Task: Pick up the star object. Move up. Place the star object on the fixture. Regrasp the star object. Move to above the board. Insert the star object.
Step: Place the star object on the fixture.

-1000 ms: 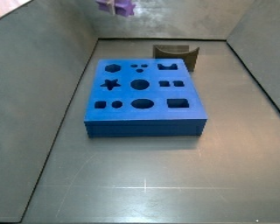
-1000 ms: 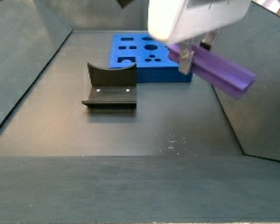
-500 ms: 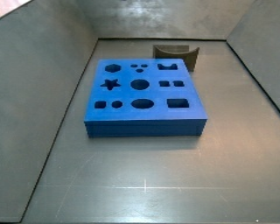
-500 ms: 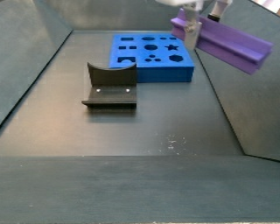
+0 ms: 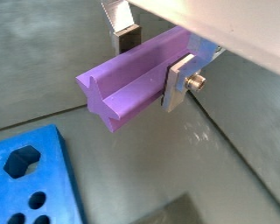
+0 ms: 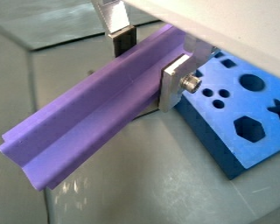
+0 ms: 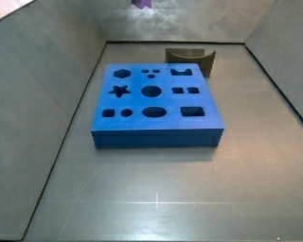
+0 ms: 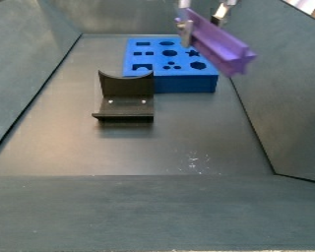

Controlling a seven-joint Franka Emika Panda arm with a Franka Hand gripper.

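Pincer (image 5: 154, 59) fingers clamp the purple star object (image 5: 133, 79) in both wrist views (image 6: 101, 116), with the blue board (image 6: 250, 114) below. In a side view we see it held high (image 8: 216, 41) above the board (image 8: 171, 64), well apart from the fixture (image 8: 122, 96).

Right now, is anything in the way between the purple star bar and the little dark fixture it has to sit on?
Nothing visible is. The gripper holds the star bar high in the air, beside the board. The fixture stands alone on the floor, its notch empty, with only open air above it.
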